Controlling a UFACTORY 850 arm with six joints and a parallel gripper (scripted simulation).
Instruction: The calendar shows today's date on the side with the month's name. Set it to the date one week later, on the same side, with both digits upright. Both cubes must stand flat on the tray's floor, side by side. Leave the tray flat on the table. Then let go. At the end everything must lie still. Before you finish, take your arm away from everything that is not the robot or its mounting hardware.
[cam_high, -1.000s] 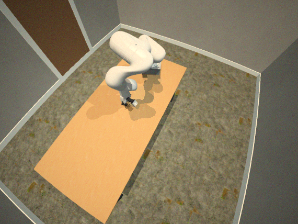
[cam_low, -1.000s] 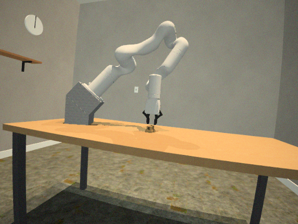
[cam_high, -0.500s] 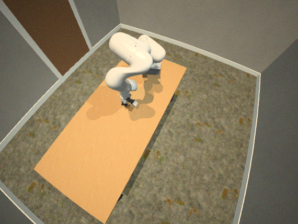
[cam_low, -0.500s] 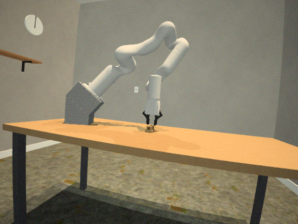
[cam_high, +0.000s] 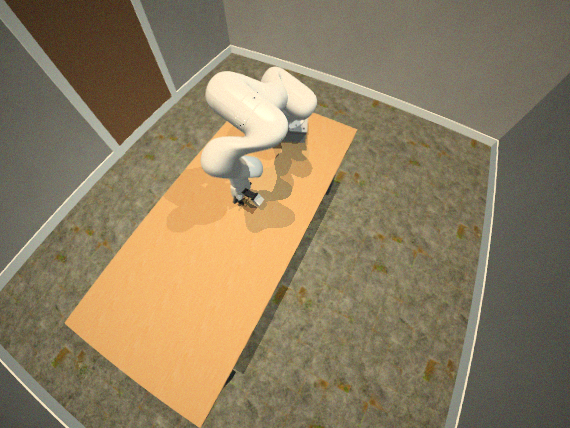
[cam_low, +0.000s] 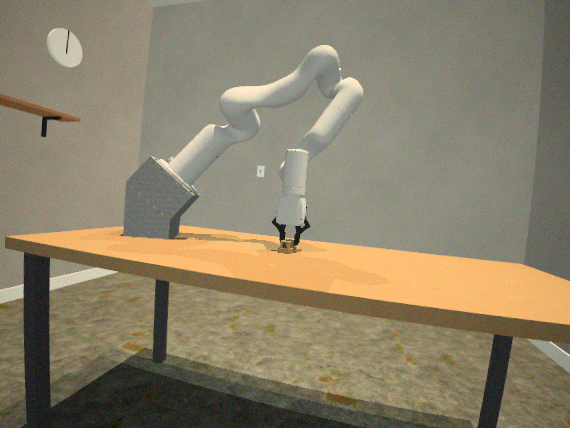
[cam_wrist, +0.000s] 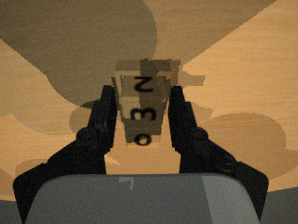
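Observation:
The small wooden calendar (cam_low: 284, 249) stands on the table under the gripper. In the wrist view its tray (cam_wrist: 123, 65) shows a rim at the far end. Dark digits face up, turned sideways: a 2 (cam_wrist: 143, 84) farther off, a 3 (cam_wrist: 143, 114) nearer, and a round digit (cam_wrist: 142, 140) nearest, not clearly readable. The borders between the cubes are hard to tell. My gripper (cam_high: 246, 203) (cam_low: 290, 242) (cam_wrist: 142, 98) points down, part open, one finger on each side of the cubes, with narrow gaps seen beside them. The month name is not visible.
The wooden table (cam_high: 175, 280) (cam_low: 425, 280) carries the arm's grey base block (cam_low: 150, 205) at one end. The arm's shadows fall across the table and calendar. The table's long edge (cam_high: 280, 277) runs to the right of the gripper in the top view.

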